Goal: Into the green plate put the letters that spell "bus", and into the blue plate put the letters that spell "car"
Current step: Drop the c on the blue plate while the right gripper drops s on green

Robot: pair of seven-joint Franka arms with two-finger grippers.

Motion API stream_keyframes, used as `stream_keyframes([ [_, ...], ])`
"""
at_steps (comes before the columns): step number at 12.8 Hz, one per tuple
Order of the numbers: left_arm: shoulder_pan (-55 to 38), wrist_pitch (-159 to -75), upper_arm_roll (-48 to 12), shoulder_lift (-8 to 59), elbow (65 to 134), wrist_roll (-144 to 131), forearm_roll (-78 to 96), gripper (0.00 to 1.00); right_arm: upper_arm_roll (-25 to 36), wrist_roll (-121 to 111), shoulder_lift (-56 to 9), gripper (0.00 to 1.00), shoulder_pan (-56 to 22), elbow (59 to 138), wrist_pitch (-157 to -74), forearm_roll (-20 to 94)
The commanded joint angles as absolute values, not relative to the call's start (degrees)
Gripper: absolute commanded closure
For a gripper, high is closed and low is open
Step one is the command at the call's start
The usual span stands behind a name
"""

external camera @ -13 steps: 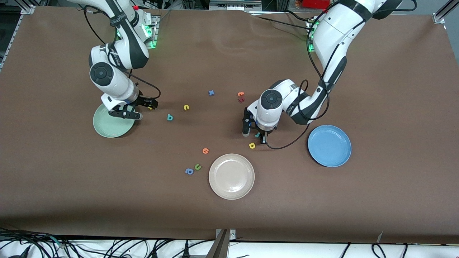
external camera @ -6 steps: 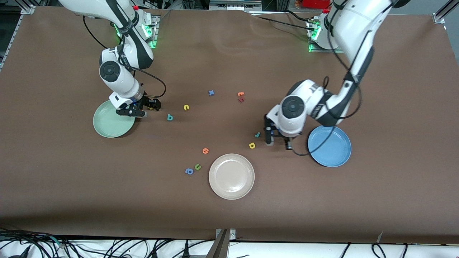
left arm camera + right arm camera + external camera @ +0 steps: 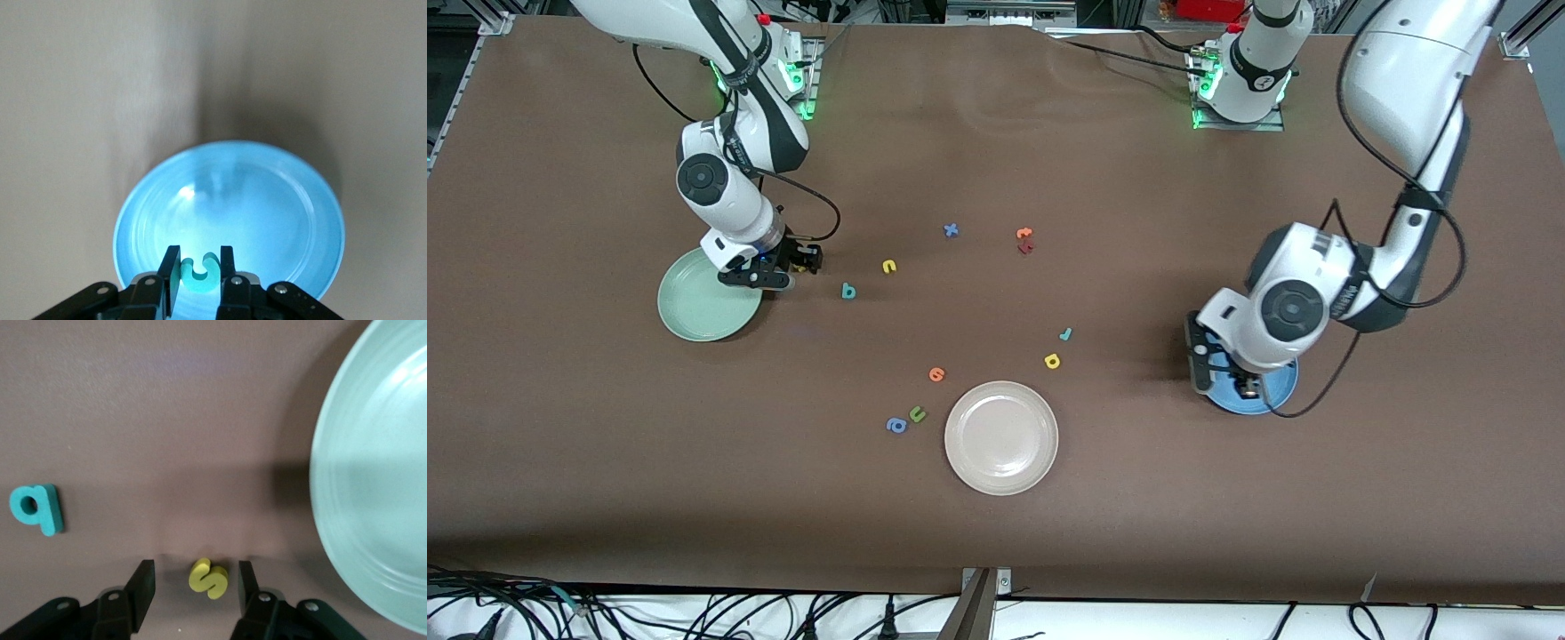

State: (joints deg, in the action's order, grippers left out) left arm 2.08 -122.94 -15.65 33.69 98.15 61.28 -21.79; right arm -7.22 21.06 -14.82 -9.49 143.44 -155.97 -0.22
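Left gripper, right of centre, clamps teal "c" over blue plate; right gripper straddles yellow "s", jaws apart.

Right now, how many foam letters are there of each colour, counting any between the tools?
Teal: 3 (teal b, teal r, teal c)
Yellow: 3 (yellow u, yellow a, yellow s)
Orange: 2 (orange letters)
Blue: 2 (blue x, blue a)
Green: 1 (green u)
Dark red: 1 (dark red letter)
Total: 12

The brown table carries the green plate, blue plate, beige plate and scattered foam letters.
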Motion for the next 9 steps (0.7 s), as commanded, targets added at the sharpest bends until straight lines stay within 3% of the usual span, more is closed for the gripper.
stream_keyframes([
  [1, 1.7, -123.3, -16.3, 33.1, 98.5, 61.6, -22.8, 0.00, -7.1, 19.2, -14.9, 0.41, -9.4, 145.8, -160.1, 1.0],
  [3, 1.0, -122.9, -16.4, 32.9, 98.7, 59.0, -20.0, 0.00, -7.0, 18.6, -15.1, 0.42, -9.3, 145.9, -160.3, 1.0],
  [7, -1.3, -122.9, -18.5, 33.0, 98.7, 45.1, -16.3, 0.00, -6.7, 17.2, -15.3, 0.75, -9.3, 145.9, -160.3, 1.0],
  [9, -5.3, -123.0, -18.7, 33.4, 98.6, 33.0, -16.4, 0.00, -6.7, 17.2, -15.5, 0.86, -9.3, 145.9, -160.2, 1.0],
])
